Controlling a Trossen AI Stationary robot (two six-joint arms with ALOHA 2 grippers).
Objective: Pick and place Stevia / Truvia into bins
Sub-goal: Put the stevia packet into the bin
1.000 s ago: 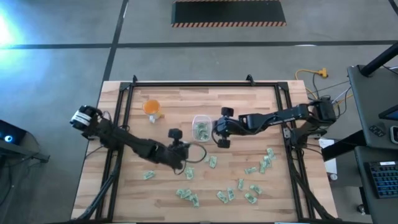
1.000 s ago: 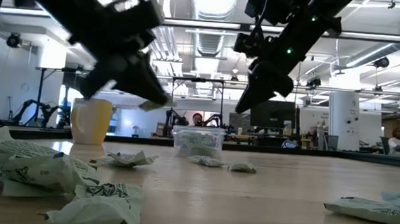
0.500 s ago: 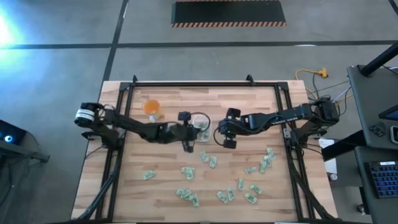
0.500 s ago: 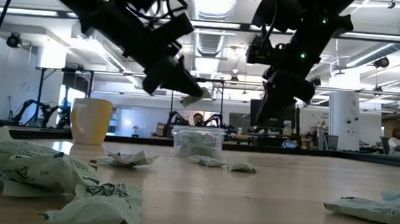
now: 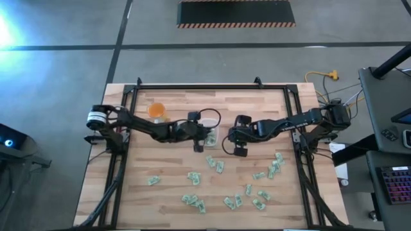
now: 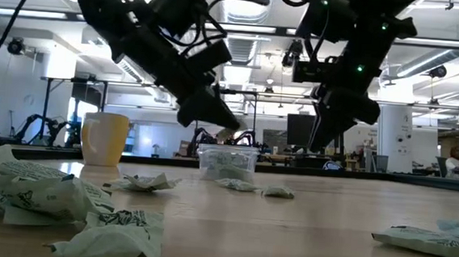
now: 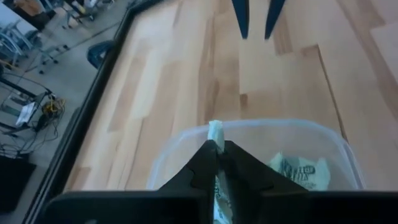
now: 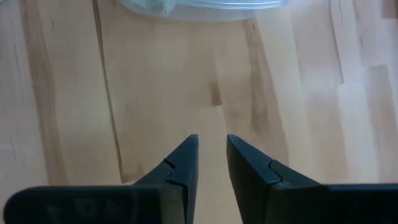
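The clear container point(image 5: 208, 134) stands mid-table with pale green sachets point(image 7: 300, 169) inside; in the low view the container point(image 6: 227, 162) sits just beyond the loose sachets. My left gripper point(image 5: 203, 136) hovers over the container's near-left rim, shut on one sachet point(image 7: 215, 133). My right gripper point(image 5: 234, 144) hangs to the right of the container, narrowly open and empty point(image 8: 212, 149), above bare wood. Many more sachets point(image 5: 219, 167) lie flat on the near half of the table. My left gripper pinches one sachet between its two fingers; the sachet's free end point(image 7: 215, 128) sticks out past the fingertips. The fingers slant down from the table's left over the container's rim point(image 7: 186, 140). The sachet is lifted clear, above the container.
An orange cup point(image 5: 157, 111) stands left of the container, toward the far edge. Loose sachets lie scattered along the near side point(image 5: 192, 201) and near right point(image 5: 275, 164). A black frame point(image 5: 192, 86) rims the table. Bare wood lies between the container and the right gripper.
My left gripper has carried the sachet from the table's middle toward the far edge and the right, arriving over the container. My right gripper has drawn away from the container toward the right and sunk a little.
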